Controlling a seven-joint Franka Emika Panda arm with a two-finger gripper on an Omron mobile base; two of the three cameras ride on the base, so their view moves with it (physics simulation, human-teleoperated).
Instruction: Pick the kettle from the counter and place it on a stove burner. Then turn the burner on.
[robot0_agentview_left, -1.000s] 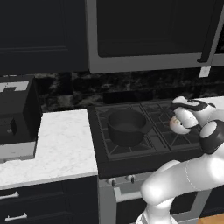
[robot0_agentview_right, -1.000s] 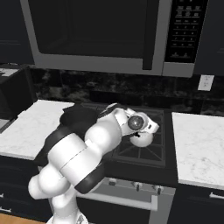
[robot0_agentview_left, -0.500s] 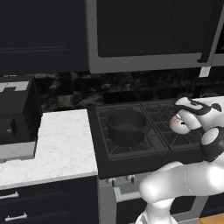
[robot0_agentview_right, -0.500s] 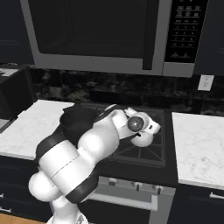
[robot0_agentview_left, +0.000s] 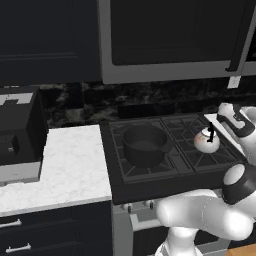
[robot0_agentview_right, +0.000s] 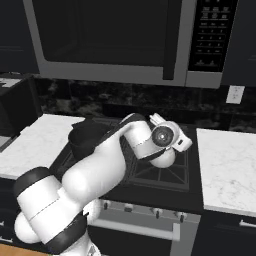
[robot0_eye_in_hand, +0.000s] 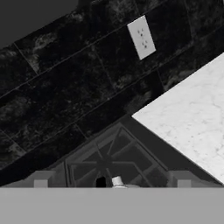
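The small silvery kettle (robot0_agentview_left: 206, 142) with its thin black handle stands upright on the front right stove burner (robot0_agentview_left: 210, 152) of the black cooktop. My gripper (robot0_agentview_left: 227, 117) hovers just right of it and a little higher, apart from it. In the hand view the fingertips (robot0_eye_in_hand: 41, 179) sit wide apart, so the gripper (robot0_eye_in_hand: 111, 181) is open, and the kettle's top (robot0_eye_in_hand: 116, 181) peeks up at the bottom edge between them. Beyond it lies the rear burner grate (robot0_eye_in_hand: 105, 161). The white marbled counter (robot0_agentview_left: 65, 165) lies left of the stove.
A larger dark round pot (robot0_agentview_left: 145, 145) sits on the left front burner. A black boxy appliance (robot0_agentview_left: 17, 130) stands on the left counter. More white counter (robot0_agentview_right: 227, 170) lies right of the stove, with a wall outlet (robot0_eye_in_hand: 141, 37) on the dark backsplash. Knobs (robot0_agentview_right: 156, 212) line the stove front.
The kettle has stayed on the front right burner while my hand has pulled off it, up and to the right.
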